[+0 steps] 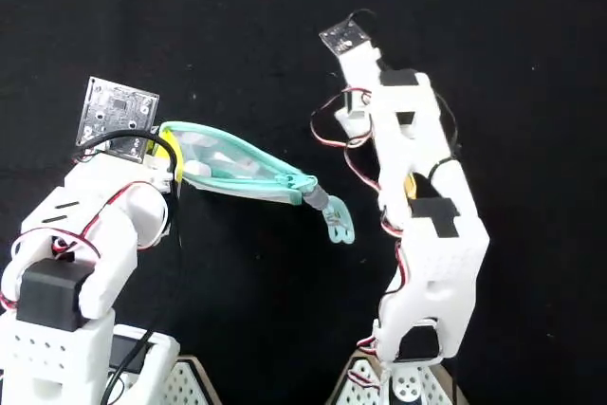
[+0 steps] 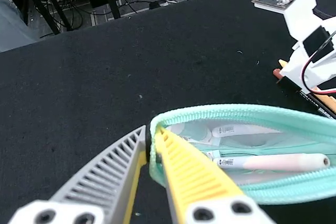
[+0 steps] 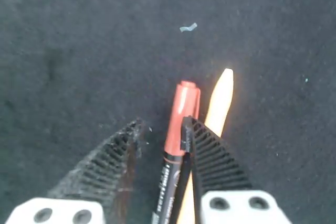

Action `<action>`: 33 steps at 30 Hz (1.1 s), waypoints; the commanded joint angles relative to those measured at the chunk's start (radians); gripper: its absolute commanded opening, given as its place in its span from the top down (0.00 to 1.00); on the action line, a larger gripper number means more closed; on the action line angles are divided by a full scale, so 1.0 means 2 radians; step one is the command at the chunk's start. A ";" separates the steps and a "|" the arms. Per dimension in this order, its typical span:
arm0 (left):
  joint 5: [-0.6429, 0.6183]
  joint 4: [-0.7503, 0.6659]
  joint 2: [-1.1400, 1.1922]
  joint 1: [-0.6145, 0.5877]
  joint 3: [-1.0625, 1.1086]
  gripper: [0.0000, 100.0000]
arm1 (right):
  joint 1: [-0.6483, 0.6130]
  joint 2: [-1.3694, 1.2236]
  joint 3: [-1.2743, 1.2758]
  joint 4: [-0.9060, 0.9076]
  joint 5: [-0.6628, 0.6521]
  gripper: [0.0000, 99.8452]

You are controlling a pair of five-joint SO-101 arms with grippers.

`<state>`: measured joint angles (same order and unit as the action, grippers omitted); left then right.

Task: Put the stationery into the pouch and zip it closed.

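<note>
Straddling the red pen [image 3: 181, 111] w/ jaws spread, right gripper [image 3: 161, 125] lines up lengthwise; left gripper [image 2: 150, 134] pinches pouch [image 1: 237, 170] rim, center-left of high view.

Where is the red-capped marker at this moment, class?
In the right wrist view, the red-capped marker lies on the black table between the right claw's open fingers, beside an orange pen.

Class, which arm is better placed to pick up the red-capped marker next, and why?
Right: the right hand is open astride the red-capped marker; the left hand is shut on the rim of the open pouch.
</note>
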<state>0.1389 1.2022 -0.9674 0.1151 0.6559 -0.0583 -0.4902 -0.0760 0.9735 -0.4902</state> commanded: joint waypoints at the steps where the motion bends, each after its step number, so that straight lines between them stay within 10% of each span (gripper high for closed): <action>1: 0.002 0.011 0.025 0.005 0.092 0.97 | -0.013 0.032 -0.013 -0.007 0.009 0.88; 33: 0.002 0.012 0.025 0.005 0.093 0.97 | 0.051 0.033 -0.002 -0.030 0.008 0.99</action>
<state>0.1389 1.2022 -0.9674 0.1151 0.6559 0.0123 -0.5639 -0.0913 0.8753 -0.5117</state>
